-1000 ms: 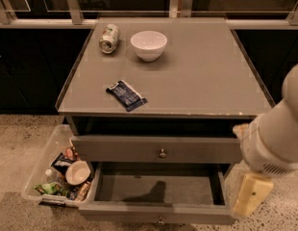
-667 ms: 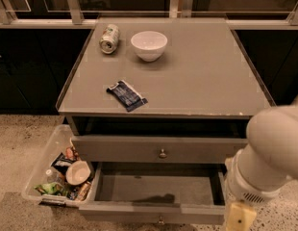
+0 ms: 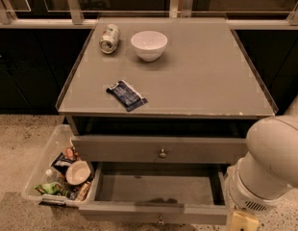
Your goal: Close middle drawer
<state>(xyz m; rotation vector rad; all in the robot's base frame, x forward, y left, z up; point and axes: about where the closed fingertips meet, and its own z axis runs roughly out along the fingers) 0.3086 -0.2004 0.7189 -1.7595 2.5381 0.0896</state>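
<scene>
1. Bottom right corner, at the frame edge: gripper (image 3: 242,222), only its yellowish base showing, just right of the middle drawer's front corner. Can't tell whether it's open or shut, or holding anything.
2. White arm (image 3: 271,165) fills the right side above it, in front of the cabinet's right edge.
3. Versus 1.0 s ago: gripper has sunk lower, now mostly out of frame, and the arm bulk came down with it.
4. Middle drawer (image 3: 120,211) is pulled well out, same as before; grey box interior looks empty, brass knob at the bottom edge.
5. Top drawer (image 3: 115,149) is above it, slightly out.
6. Tabletop (image 3: 202,76) unchanged: can (image 3: 109,32) on its side, white bowl (image 3: 149,44) just beside it, dark snack packet (image 3: 127,95) nearer the front.
7. Clear bin (image 3: 45,165) of snacks sits on the floor left of the drawers, unmoved.
</scene>
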